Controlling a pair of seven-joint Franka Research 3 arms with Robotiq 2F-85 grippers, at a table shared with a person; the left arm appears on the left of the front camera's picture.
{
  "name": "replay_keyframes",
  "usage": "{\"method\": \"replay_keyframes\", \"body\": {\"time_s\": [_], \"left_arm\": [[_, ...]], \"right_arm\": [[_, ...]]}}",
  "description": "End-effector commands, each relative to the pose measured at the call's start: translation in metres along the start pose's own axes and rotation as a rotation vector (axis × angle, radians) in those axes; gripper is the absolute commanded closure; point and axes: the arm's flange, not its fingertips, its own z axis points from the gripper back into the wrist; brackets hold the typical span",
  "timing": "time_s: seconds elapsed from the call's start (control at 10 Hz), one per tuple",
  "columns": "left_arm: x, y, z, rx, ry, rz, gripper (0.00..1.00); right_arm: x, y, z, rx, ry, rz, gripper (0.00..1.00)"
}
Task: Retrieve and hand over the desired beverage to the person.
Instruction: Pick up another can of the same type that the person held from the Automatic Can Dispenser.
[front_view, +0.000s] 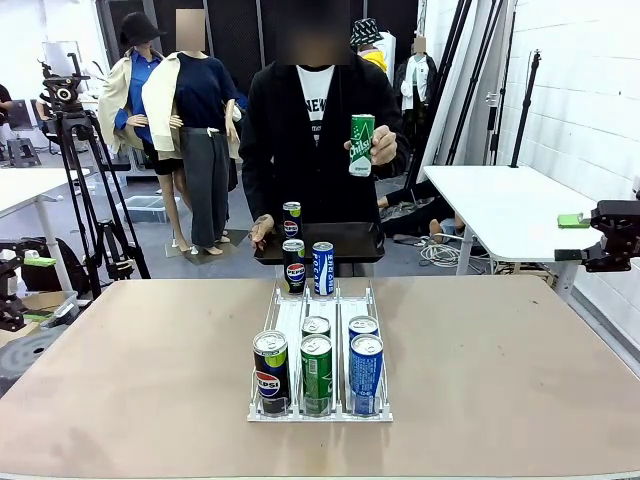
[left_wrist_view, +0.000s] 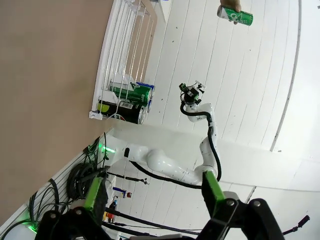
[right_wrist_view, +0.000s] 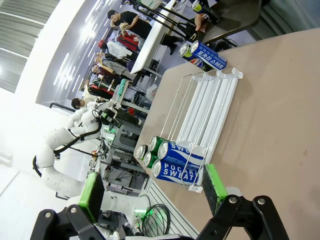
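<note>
The left arm (right_wrist_view: 52, 147) and the right arm (left_wrist_view: 170, 167) are standing off at the two sides of the surface (front_view: 500, 350). The left gripper (left_wrist_view: 152, 195) is holding its jaws wide apart on nothing, and the right gripper (right_wrist_view: 153, 192) is doing the same.

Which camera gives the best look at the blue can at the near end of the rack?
The right wrist view: the blue can is close, its side lettering readable. The front view shows it whole and upright, but smaller. The left wrist view catches only a blue sliver behind the green can.
</note>
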Motion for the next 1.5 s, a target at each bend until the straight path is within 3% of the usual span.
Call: {"method": "replay_keyframes", "body": {"time_s": [0.0,1.4], "left_arm": [[-0.0047,-0.0020,0.0000,0.006,0.003,-0.002,0.00],[-0.0047,-0.0020,0.0000,0.006,0.003,-0.002,0.00]], "right_arm": [[-0.0004,0.0003,-0.0011,-0.003,-0.001,0.002,0.00],[-0.0004,0.0003,-0.0011,-0.003,-0.001,0.002,0.00]]}}
